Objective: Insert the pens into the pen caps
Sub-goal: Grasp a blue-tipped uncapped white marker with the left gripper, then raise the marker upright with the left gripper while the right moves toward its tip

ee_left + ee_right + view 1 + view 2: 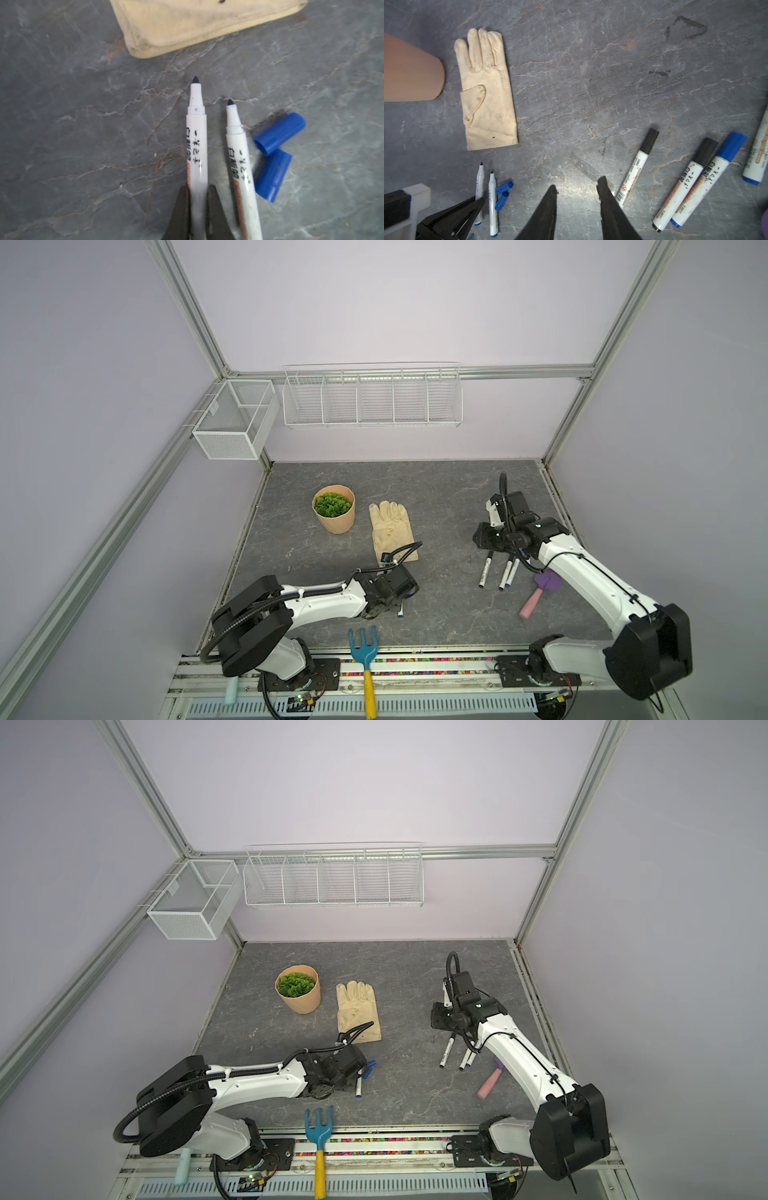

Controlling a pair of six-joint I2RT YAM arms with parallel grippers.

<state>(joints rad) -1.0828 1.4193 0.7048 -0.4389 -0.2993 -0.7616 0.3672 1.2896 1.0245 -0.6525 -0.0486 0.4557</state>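
Note:
In the left wrist view my left gripper (198, 187) is shut on the barrel of an uncapped white pen (197, 141) with a dark tip. A second uncapped pen (241, 166) lies right beside it on the table. Two loose blue pen caps (280, 133) (272, 176) touch each other just past that pen. In both top views this group sits front centre, near the glove's cuff. My right gripper (577, 185) stands open over bare table with nothing between its fingers. Three capped pens (636, 168) (685, 182) (710, 178) lie beside it, two with black caps and one with a blue cap.
A cream glove (390, 529) lies mid-table beside a tan pot with a green plant (333, 508). A purple trowel with a pink handle (540, 593) lies under the right arm. A blue garden fork with a yellow handle (365, 659) lies at the front edge. Wire baskets (372, 400) hang on the back wall.

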